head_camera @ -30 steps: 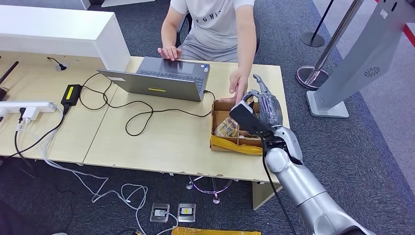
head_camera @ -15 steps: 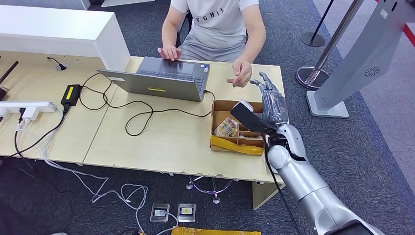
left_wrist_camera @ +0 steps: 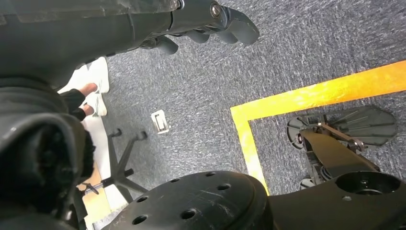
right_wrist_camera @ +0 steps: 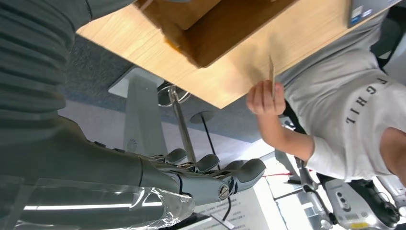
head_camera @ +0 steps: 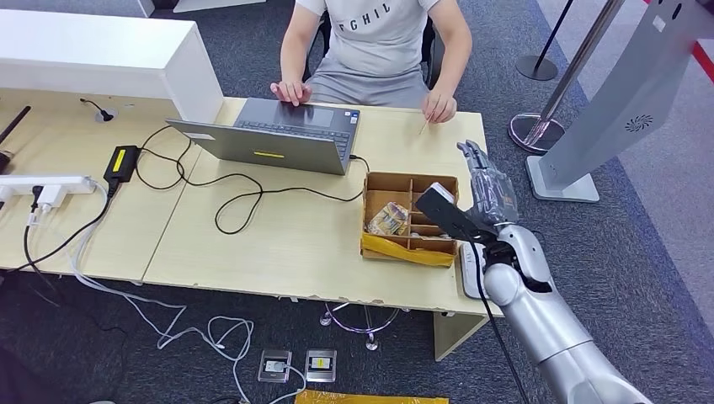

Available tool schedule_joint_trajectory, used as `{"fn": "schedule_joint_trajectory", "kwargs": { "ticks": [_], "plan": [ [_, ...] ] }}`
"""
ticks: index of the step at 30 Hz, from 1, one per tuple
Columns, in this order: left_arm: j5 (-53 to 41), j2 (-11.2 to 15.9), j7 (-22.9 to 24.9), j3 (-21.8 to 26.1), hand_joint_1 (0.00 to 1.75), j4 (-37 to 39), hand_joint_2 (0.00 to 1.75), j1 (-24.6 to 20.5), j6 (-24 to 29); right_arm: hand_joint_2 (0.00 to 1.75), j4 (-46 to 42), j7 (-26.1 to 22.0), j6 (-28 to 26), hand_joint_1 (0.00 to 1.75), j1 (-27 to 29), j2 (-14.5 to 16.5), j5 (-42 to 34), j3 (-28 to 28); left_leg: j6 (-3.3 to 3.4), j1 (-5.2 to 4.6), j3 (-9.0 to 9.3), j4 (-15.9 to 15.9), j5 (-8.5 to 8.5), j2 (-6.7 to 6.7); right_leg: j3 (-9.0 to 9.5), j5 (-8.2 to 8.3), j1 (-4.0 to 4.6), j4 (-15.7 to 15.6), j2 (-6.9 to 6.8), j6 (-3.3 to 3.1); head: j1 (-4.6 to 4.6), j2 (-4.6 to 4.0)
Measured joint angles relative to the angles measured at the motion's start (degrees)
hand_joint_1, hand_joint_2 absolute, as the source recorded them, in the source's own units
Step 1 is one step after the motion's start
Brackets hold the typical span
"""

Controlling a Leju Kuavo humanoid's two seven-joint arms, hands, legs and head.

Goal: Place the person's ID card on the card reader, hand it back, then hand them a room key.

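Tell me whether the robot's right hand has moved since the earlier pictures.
Yes. The right hand has drawn back from over the cardboard box to beyond the table's right edge, away from the person's hand.

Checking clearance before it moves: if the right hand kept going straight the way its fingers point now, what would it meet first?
Probably the person's hand or forearm. The right hand hangs past the desk's right edge, fingers aimed away from the robot, toward the person's hand and forearm. Depth is unclear.
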Motion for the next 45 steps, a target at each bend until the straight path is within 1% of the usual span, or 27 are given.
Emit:
{"fn": "schedule_joint_trajectory", "kwargs": {
  "ticks": [6,8,12,16,22,30,31,32,34,36,38,40,42,44,45],
  "plan": [
    [0.36,0.02,0.11,0.0,0.0,0.0,0.0,0.11,0.23,1.75,-6.37,2.27,0.7,0.0,4.9,-4.52,4.26,-1.27,0.0,0.0,0.0,0.0,-0.01,0.0,0.01,0.0,0.0,-0.01,0.02,0.0,0.0,0.0],
    [0.46,0.02,0.11,0.0,0.0,0.0,0.0,0.11,0.42,1.75,-8.24,3.11,0.39,0.0,6.22,-5.75,6.83,-1.65,0.0,0.0,0.02,0.0,-0.01,0.0,0.01,0.0,0.0,-0.01,0.03,0.0,-0.01,0.0],
    [0.6,0.0,0.11,0.0,0.0,0.0,0.0,0.11,0.58,1.75,-11.81,4.43,0.11,0.0,9.19,-7.67,12.43,-2.34,0.0,0.01,0.02,0.0,-0.01,0.0,0.02,0.0,0.01,-0.01,0.02,0.0,-0.01,0.0],
    [0.61,-0.01,0.11,0.0,0.0,0.0,0.0,0.1,0.6,1.75,-14.99,4.98,0.46,0.0,11.35,-8.99,14.46,-3.01,0.0,0.01,0.02,-0.01,-0.01,0.02,0.02,0.0,0.01,-0.01,0.05,0.0,-0.01,0.01],
    [0.75,-0.01,0.11,0.0,0.0,0.0,0.0,0.09,0.63,1.75,-18.92,6.2,3.89,0.0,14.74,-9.33,17.24,-3.35,0.0,0.01,0.01,-0.01,-0.01,0.02,0.04,0.0,0.01,-0.01,0.04,0.0,-0.01,0.0],
    [0.89,-0.01,0.11,0.0,0.0,0.0,0.0,0.08,0.66,1.75,-21.43,6.6,5.65,0.0,16.51,-9.24,17.93,-3.33,0.0,0.01,0.01,-0.01,-0.01,0.02,0.04,0.0,0.01,-0.01,0.04,0.0,0.0,0.01],
    [0.87,-0.01,0.11,0.0,0.0,0.0,0.0,0.07,0.64,1.75,-21.58,6.52,6.11,0.05,16.6,-9.18,17.84,-3.32,0.0,0.01,0.01,-0.02,-0.01,0.02,0.04,0.0,0.01,-0.01,0.04,0.0,0.0,0.01],
    [0.84,-0.01,0.11,0.0,0.0,0.0,0.0,0.07,0.62,1.75,-21.7,6.42,6.55,0.14,16.69,-9.09,17.74,-3.31,0.0,0.01,0.01,-0.02,-0.01,0.02,0.04,0.0,0.01,-0.01,0.04,0.0,0.0,0.01],
    [0.76,-0.01,0.1,0.0,0.0,0.0,0.0,0.05,0.6,1.75,-21.82,6.28,7.24,0.24,16.79,-8.79,17.51,-3.28,0.0,0.01,0.0,-0.02,-0.01,0.02,0.04,0.0,0.01,-0.01,0.04,0.0,-0.01,0.0],
    [0.7,-0.01,0.09,0.0,0.0,0.0,0.0,0.04,0.58,1.75,-21.84,6.09,7.74,0.2,16.82,-8.41,17.39,-3.26,0.0,0.01,0.0,-0.02,-0.01,0.02,0.04,0.0,0.01,-0.01,0.04,0.0,0.0,0.0],
    [0.69,-0.01,0.09,0.0,0.0,0.0,0.0,0.03,0.59,1.75,-21.84,5.88,8.27,0.88,16.82,-7.99,17.36,-3.17,0.0,0.01,0.0,-0.02,-0.01,0.02,0.04,0.0,0.01,0.0,0.04,0.0,0.0,0.01],
    [0.69,-0.01,0.09,0.0,0.0,0.0,0.0,0.01,0.59,1.75,-21.84,5.67,8.94,1.65,16.82,-7.51,17.5,-3.04,0.0,0.01,0.0,-0.02,-0.01,0.02,0.04,0.0,0.01,0.0,0.04,0.0,-0.01,0.01],
    [0.64,-0.01,0.09,0.0,0.0,0.0,0.0,-0.01,0.59,1.75,-21.8,5.36,9.85,1.75,16.78,-6.98,17.82,-2.95,0.0,0.01,-0.01,-0.02,-0.01,0.02,0.04,0.0,0.01,0.0,0.04,0.0,-0.01,0.01],
    [0.49,-0.01,0.08,0.0,0.0,0.0,0.0,-0.02,0.6,1.75,-21.58,4.88,10.93,1.75,16.61,-6.45,18.34,-2.9,0.0,0.01,-0.01,-0.03,-0.01,0.02,0.04,0.0,0.01,0.0,0.03,0.0,-0.01,0.01],
    [0.4,-0.02,0.05,0.0,0.0,0.0,0.0,-0.02,0.61,1.75,-21.39,4.61,11.38,1.69,16.46,-6.24,18.59,-2.87,0.0,0.01,-0.01,-0.03,-0.01,0.02,0.04,0.0,0.01,0.0,0.03,0.0,-0.01,0.0]
  ]
}}
